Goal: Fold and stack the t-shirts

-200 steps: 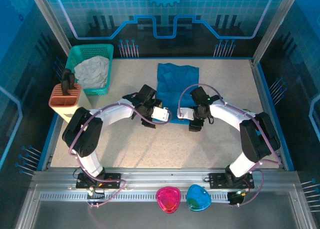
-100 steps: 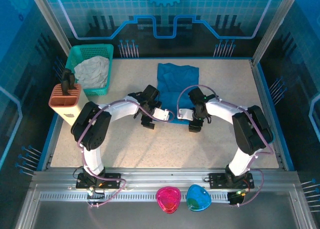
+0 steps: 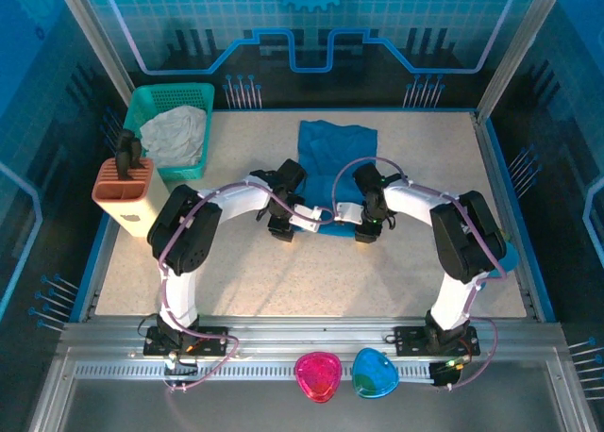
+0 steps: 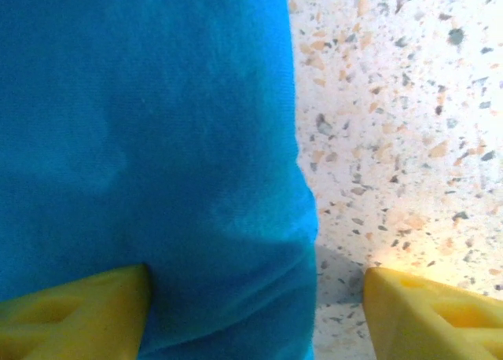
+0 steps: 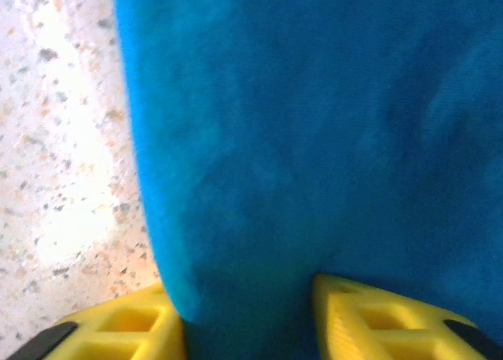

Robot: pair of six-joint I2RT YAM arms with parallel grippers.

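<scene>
A teal-blue t-shirt (image 3: 335,158) lies partly folded in the middle of the table, its near edge between the two wrists. My left gripper (image 3: 319,222) is at that edge's left corner. In the left wrist view the t-shirt (image 4: 157,140) covers the left half, and the left gripper (image 4: 255,321) stands open astride its edge: one yellow finger (image 4: 71,317) against the cloth, the other over bare table. My right gripper (image 3: 353,226) is at the right corner. In the right wrist view the t-shirt (image 5: 314,124) fills the gap of the right gripper (image 5: 247,321), both fingers touching cloth.
A green basket (image 3: 142,102) holding a white cloth (image 3: 177,135) stands at the back left. An orange holder (image 3: 121,194) sits just in front of it. Pink (image 3: 318,375) and blue (image 3: 376,373) pieces rest on the front rail. Speckled table (image 3: 283,281) lies open near the arms.
Both wrists have moved inward and down onto the shirt's near edge. Both sets of jaws have narrowed, the right more than the left.
</scene>
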